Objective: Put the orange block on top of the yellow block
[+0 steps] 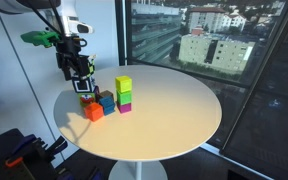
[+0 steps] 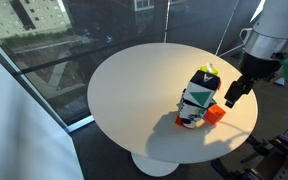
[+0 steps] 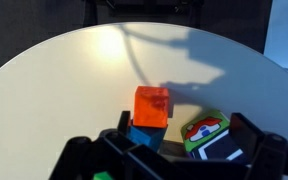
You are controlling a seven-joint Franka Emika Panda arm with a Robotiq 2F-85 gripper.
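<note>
The orange block (image 3: 151, 106) sits right next to a blue cube (image 3: 144, 136) near the table's edge; it also shows in both exterior views (image 1: 94, 112) (image 2: 215, 114). The yellow block (image 1: 123, 83) tops a small stack, above a green cube (image 1: 124, 95) and a magenta cube (image 1: 125, 106); its top peeks out in an exterior view (image 2: 210, 70). My gripper (image 3: 174, 150) is open and empty. It hangs above the orange block and blue cube, beside the stack (image 1: 80, 72) (image 2: 238, 92).
A small green, white and black stack of printed blocks (image 3: 210, 134) lies next to the blue cube, under the gripper (image 1: 87, 88) (image 2: 195, 103). The round white table (image 1: 174, 110) drops off close to the cubes. Large windows stand behind the table.
</note>
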